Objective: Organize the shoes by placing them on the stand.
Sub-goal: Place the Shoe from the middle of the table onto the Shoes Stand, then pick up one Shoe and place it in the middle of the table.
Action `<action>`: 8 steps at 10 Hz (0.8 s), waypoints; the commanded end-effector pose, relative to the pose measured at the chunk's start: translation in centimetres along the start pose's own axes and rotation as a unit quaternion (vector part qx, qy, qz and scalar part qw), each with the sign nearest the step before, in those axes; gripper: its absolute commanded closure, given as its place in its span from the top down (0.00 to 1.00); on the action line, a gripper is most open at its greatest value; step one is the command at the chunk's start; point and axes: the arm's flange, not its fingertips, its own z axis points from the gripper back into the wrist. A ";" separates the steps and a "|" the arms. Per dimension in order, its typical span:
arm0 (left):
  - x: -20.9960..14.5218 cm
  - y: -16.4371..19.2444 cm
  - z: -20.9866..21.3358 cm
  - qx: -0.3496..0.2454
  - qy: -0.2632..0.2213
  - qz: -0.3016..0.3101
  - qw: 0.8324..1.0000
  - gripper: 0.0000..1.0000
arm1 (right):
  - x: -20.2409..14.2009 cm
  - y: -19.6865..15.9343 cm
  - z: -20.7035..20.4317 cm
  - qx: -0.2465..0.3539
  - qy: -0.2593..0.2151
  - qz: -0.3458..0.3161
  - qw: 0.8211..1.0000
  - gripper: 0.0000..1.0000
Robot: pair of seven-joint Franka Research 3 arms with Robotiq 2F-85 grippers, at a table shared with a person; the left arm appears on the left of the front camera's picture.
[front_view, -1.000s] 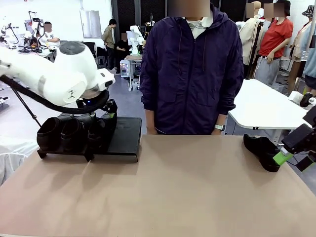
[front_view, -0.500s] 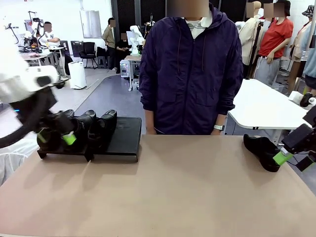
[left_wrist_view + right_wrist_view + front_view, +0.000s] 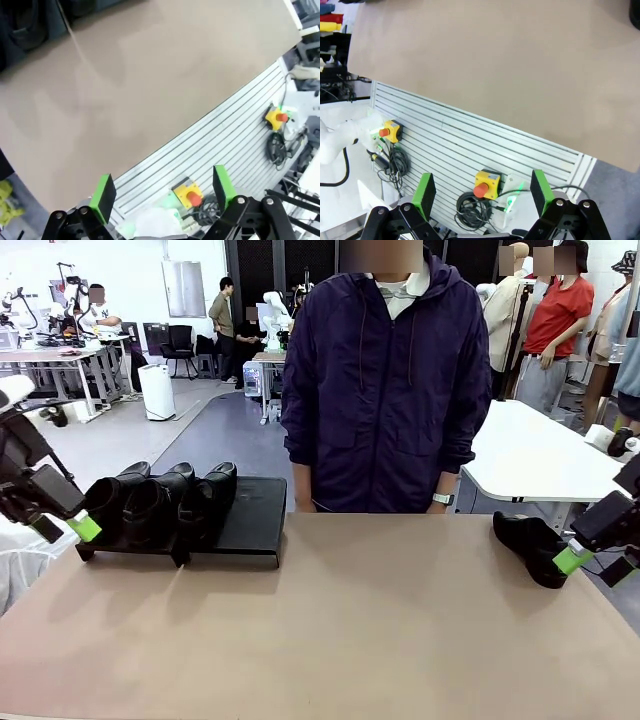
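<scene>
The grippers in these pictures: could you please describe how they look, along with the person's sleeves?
Both the left gripper and the right gripper have black linkage fingers tipped with bright green pads. The person's sleeves are dark navy, part of a zipped hooded jacket, with a watch at one wrist.

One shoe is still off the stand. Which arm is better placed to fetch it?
Right, probably. The right gripper, open, sits beside the loose shoe; the left gripper is across the table by the stand.
</scene>
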 end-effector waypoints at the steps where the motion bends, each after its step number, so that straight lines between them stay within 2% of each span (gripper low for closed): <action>1: 0.3 -2.1 -0.3 0.014 0.010 -0.003 1.000 1.00 | 0.0 -0.1 0.1 0.005 0.000 0.003 1.000 1.00; 8: 0.3 -2.1 -0.3 0.014 0.010 -0.003 1.000 1.00 | 0.0 -0.1 0.1 0.005 0.000 0.003 1.000 1.00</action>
